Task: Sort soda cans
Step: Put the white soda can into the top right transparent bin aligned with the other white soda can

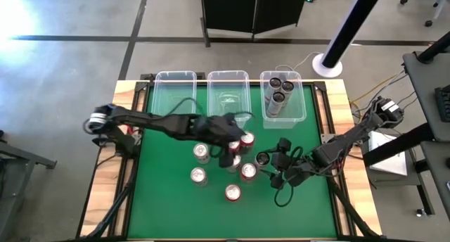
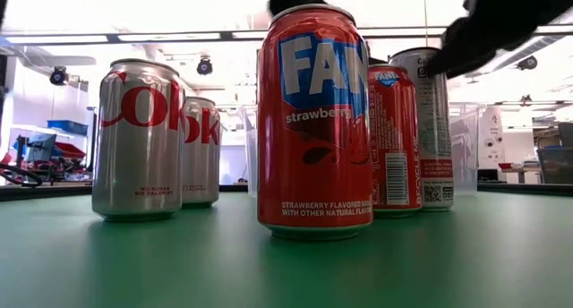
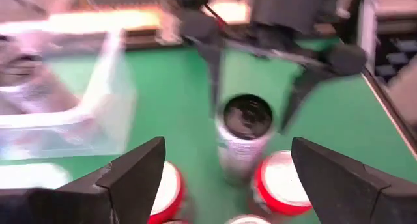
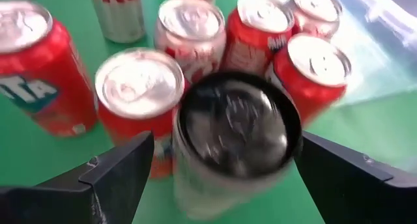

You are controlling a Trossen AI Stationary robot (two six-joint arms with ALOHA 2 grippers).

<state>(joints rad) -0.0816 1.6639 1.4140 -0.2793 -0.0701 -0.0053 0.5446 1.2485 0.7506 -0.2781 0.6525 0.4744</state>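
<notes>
1. Soda cans (image 1: 233,193) cluster mid-table; three more lie in the bin (image 1: 282,115) at 1 o'clock
2. Left gripper (image 1: 233,145) hovers over the cluster, fingers spread
3. Right gripper (image 4: 221,175) straddles a dark-topped can (image 4: 231,129), fingers spread

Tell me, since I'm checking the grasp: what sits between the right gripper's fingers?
A black-topped can stands between the spread fingers of the right gripper, shown in the right wrist view.
</notes>
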